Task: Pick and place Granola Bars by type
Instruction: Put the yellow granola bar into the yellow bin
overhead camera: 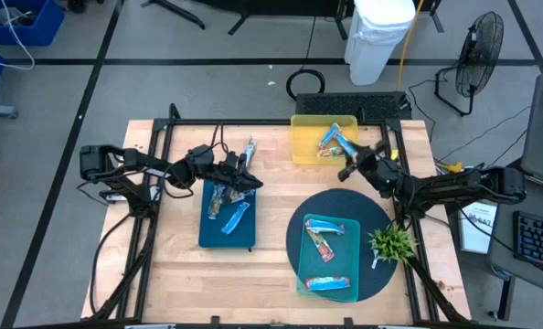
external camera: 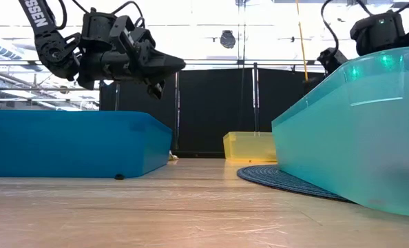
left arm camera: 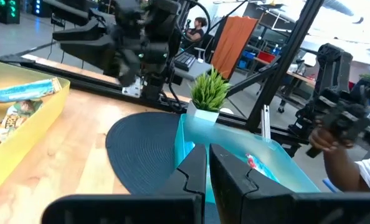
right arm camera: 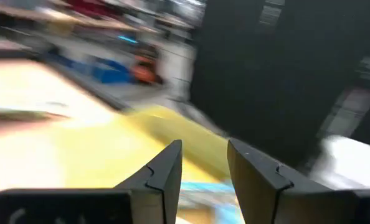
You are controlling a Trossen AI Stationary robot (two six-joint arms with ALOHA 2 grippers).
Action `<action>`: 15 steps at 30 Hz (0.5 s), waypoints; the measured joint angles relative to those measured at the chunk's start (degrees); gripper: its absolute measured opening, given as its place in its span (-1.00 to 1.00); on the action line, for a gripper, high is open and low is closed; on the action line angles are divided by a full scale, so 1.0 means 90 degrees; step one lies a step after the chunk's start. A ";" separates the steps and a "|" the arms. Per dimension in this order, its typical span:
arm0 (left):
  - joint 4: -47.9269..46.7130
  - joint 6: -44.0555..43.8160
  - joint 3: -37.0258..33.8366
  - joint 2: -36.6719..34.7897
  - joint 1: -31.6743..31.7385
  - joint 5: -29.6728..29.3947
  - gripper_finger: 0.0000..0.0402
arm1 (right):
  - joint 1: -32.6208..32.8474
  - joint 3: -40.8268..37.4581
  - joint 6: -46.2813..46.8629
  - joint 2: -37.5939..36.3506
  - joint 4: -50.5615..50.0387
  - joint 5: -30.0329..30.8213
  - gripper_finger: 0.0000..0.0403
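The granola bars lie in three trays. The yellow tray (overhead camera: pixel 301 151) at the far edge holds two blue bars (overhead camera: pixel 337 137) and a mottled one (left arm camera: pixel 14 118). The blue tray (overhead camera: pixel 218 236) holds two mottled bars (overhead camera: pixel 218 196) and a blue bar (overhead camera: pixel 236 217). The teal tray (overhead camera: pixel 349 239) holds a mottled bar (overhead camera: pixel 322 242) and two blue bars (overhead camera: pixel 330 283). My left gripper (overhead camera: pixel 247 181) hovers shut and empty over the blue tray's far right corner, well above it in the low view (external camera: pixel 169 69). My right gripper (overhead camera: pixel 347 169) is open and empty, just at the near right of the yellow tray.
The teal tray sits on a dark round mat (overhead camera: pixel 299 228). A small potted plant (overhead camera: pixel 390 243) stands on the mat's right edge. What seems to be another wrapped bar (overhead camera: pixel 250 151) lies on the wood beyond my left gripper. A person's hand (left arm camera: pixel 334 146) shows beyond the table's right side.
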 joint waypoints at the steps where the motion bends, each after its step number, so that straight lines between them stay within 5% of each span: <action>1: -0.0019 0.0000 0.0000 0.0000 0.0002 0.0002 -0.89 | 0.0000 0.0000 0.0031 0.0000 0.0096 -0.0485 -0.39; 8: -0.0140 -0.0043 0.0000 0.0000 -0.0108 0.0009 -0.89 | 0.0005 0.0002 0.0555 0.0000 0.0743 -0.3719 -0.42; 15: -0.0237 0.0001 0.0000 0.0000 -0.0274 -0.0624 -0.89 | 0.0005 0.0002 0.1160 0.0000 0.0586 -0.4718 -0.43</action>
